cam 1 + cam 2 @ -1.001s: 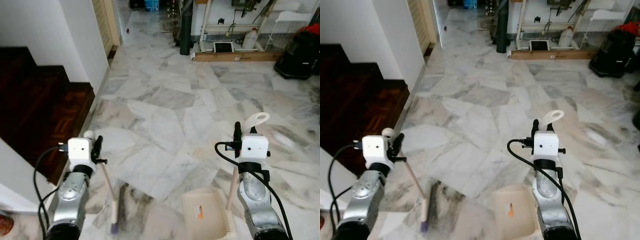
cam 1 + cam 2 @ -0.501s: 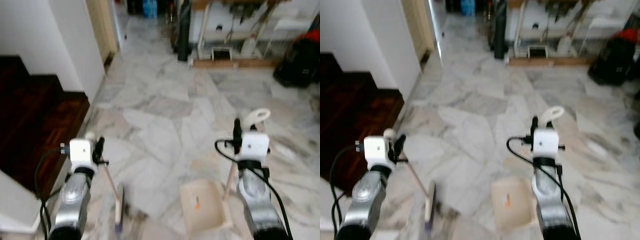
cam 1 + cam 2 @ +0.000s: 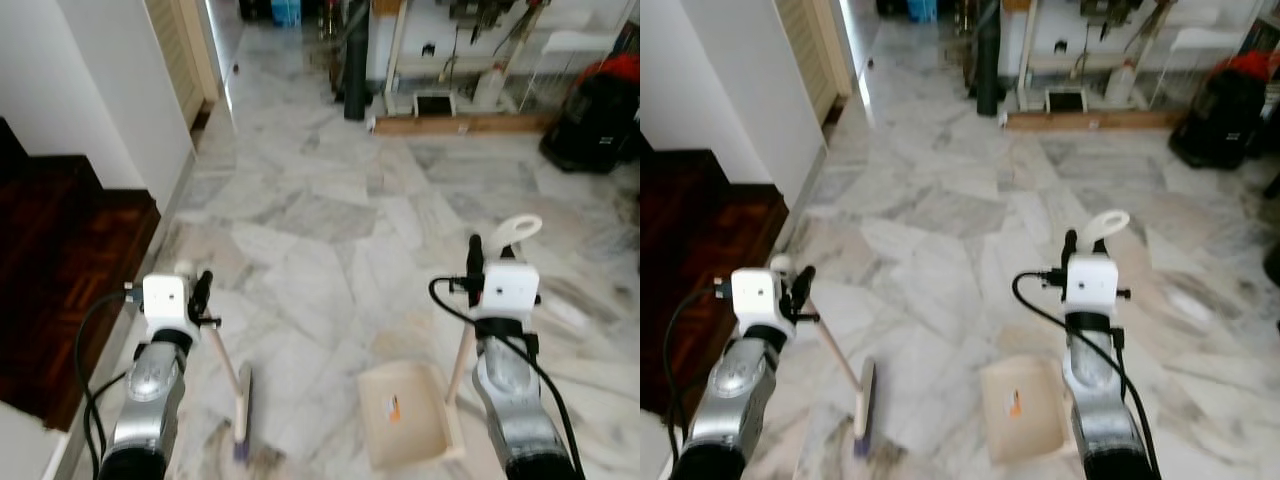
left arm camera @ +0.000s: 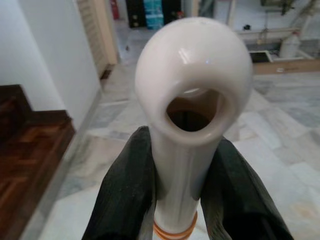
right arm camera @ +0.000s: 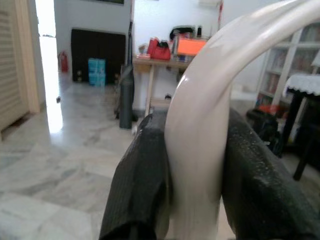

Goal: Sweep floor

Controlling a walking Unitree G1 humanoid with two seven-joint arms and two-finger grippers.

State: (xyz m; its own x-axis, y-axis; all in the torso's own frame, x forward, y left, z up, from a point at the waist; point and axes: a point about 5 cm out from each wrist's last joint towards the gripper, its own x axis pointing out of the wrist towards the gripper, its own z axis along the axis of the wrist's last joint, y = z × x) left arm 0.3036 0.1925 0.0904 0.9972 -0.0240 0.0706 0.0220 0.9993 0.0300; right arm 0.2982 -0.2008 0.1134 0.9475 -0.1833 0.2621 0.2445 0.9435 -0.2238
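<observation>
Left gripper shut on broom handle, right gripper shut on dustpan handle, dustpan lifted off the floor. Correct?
Not quite. The dustpan rests on the marble floor, not lifted, as the left eye view shows. The rest holds: the left gripper is shut on the broom handle, and the right gripper is shut on the dustpan handle.

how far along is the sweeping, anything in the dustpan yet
Tools are picked up: left gripper is shut on the broom handle, right gripper on the dustpan handle. The dustpan tray looks empty beside the broom head. The marble floor ahead is left.
</observation>
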